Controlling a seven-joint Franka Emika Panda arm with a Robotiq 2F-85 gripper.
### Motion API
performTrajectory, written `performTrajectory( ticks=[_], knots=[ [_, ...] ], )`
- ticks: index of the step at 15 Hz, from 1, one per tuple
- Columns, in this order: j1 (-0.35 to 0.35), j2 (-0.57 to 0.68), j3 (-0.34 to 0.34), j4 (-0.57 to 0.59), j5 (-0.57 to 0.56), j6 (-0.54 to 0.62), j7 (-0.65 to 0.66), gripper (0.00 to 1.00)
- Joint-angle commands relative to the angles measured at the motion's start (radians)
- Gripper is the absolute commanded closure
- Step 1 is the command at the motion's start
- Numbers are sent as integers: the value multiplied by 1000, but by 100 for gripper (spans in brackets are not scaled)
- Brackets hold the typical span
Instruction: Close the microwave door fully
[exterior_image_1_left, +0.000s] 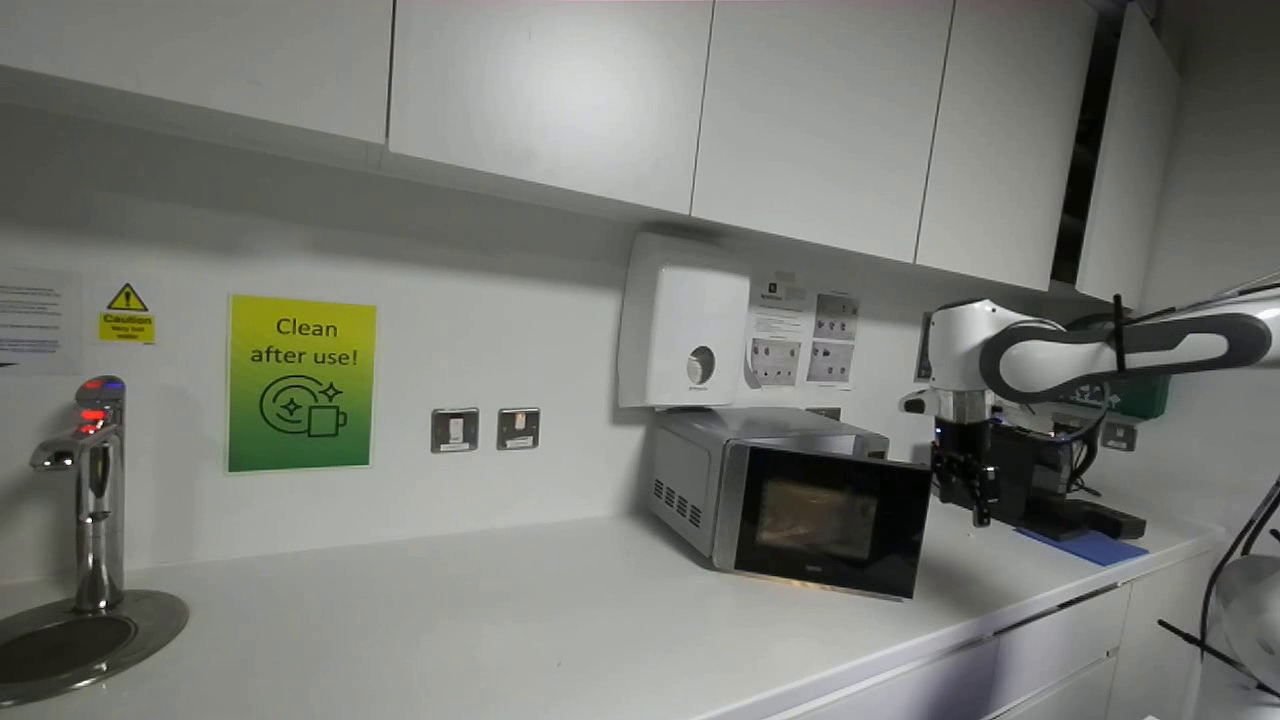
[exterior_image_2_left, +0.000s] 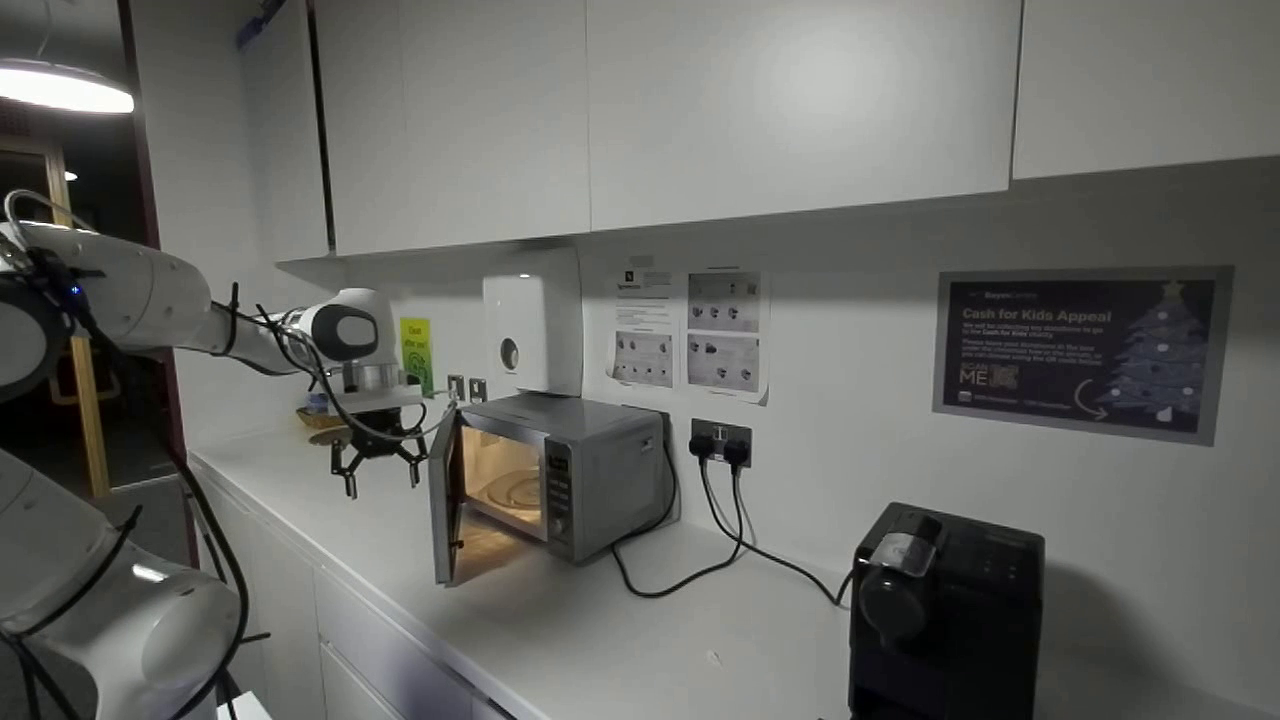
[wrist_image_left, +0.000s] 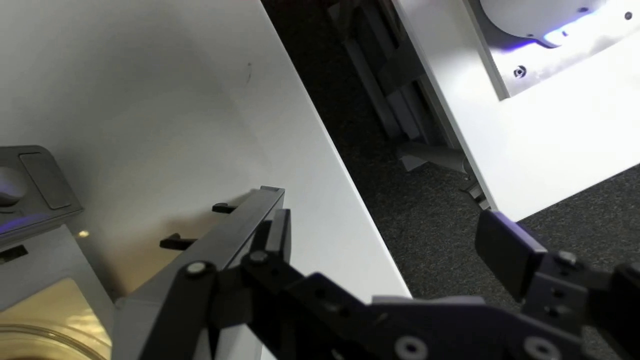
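Your gripper (wrist_image_left: 384, 225) has its fingers (wrist_image_left: 505, 245) spread wide, one just beside the microwave door (exterior_image_1_left: 830, 522); whether they touch is unclear. That door stands open from the lit microwave (exterior_image_2_left: 610, 470) on the counter (exterior_image_2_left: 570, 640).

Microwave (wrist_image_left: 50, 265): partly cut off, wrist view | Coffee machine (exterior_image_2_left: 950, 615): base cut off in an exterior view | Wall notices (exterior_image_2_left: 642, 345): small print unreadable
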Motion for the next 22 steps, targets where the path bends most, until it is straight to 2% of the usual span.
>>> performTrajectory(
  ticks=[1,13,22],
  knots=[
    [-6,7,-7,23,-32,9,9,0],
    [-12,30,-20,36,-36,23,7,0],
    [-55,35,-38,33,-62,22,21,0]
  ],
)
